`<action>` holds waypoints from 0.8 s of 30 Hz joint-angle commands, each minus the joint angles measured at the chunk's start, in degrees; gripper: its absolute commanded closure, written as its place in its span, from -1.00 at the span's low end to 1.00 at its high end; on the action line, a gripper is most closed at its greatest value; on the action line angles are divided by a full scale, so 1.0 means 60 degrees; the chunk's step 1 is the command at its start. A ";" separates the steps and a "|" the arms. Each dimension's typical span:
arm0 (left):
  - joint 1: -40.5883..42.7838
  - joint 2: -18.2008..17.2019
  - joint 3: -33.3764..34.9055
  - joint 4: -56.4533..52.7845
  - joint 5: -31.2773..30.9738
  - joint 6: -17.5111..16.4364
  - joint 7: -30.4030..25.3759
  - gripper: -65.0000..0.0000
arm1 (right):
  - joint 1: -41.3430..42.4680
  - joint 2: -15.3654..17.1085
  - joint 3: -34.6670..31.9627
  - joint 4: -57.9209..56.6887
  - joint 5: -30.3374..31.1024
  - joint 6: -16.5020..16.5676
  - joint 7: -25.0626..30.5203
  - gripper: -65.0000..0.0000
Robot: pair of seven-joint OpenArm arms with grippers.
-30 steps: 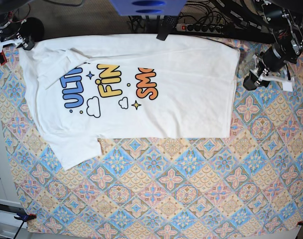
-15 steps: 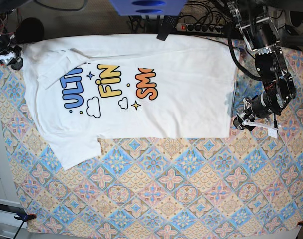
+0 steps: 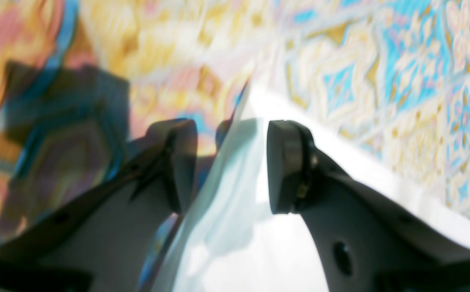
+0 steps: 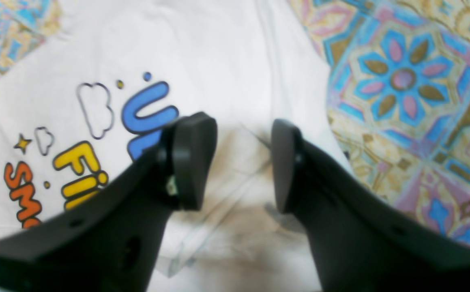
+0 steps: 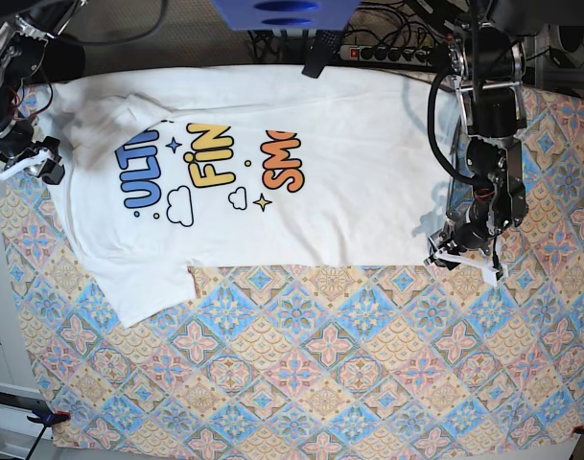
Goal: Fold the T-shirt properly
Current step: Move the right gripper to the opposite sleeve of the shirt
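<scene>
The white T-shirt [image 5: 359,182] lies flat and sideways on the patterned cloth, print up, one sleeve [image 5: 148,287] sticking out toward the near left. My left gripper [image 5: 456,257] is low at the shirt's near right hem corner. In the left wrist view, its jaws [image 3: 232,162] stand apart with the white fabric edge [image 3: 235,243] running between them, unpinched. My right gripper [image 5: 28,165] is at the shirt's left edge. In the right wrist view it [image 4: 243,162] hangs open well above the white cloth [image 4: 218,48], beside the blue letters [image 4: 147,113].
A tile-patterned tablecloth [image 5: 368,364] covers the table. A power strip [image 5: 387,53] and cables lie along the far edge, beside a blue object [image 5: 282,14]. A red clamp [image 5: 47,417] holds the cloth at the near left corner.
My left gripper has travelled down the shirt's right edge to its near hem corner. My right gripper has moved from the far left corner to the shirt's left edge.
</scene>
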 commanded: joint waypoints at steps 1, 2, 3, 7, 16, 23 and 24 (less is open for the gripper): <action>-0.0033 0.0018 0.0159 -0.0292 0.0011 0.0075 0.0247 0.13 | 0.0187 0.0179 -0.0049 0.0151 0.0220 0.0062 0.0210 0.22; -0.0033 0.0033 0.0232 -0.0453 -0.0004 0.0075 0.0174 0.13 | 0.0216 0.0179 -0.0079 0.0151 0.0220 0.0062 0.0210 0.22; -0.0033 0.0047 0.0305 -0.0556 -0.0004 0.0060 0.0130 0.13 | 0.0245 0.0179 -0.0093 0.0151 0.0220 0.0062 0.0210 0.22; -0.0018 0.0223 0.1009 -0.0527 -0.0033 0.0031 0.0145 0.15 | 0.0304 0.0179 -0.0108 0.0121 0.0044 0.0062 0.0210 0.21; 0.0026 0.0208 0.1595 -0.0512 -0.1557 -0.1024 0.0819 0.18 | 0.0831 0.0179 -0.0211 0.0048 -0.0981 0.0062 0.0195 0.21; 0.0495 -0.0099 0.1580 0.0734 -0.1689 -0.1171 0.1009 0.70 | 0.1696 0.0223 -0.1075 -0.0084 -0.1040 0.0062 0.0195 0.21; 0.0612 -0.0099 0.1551 0.0968 -0.1689 -0.1229 0.1053 0.75 | 0.1711 0.0223 -0.1075 -0.0245 -0.1040 0.0062 0.0210 0.21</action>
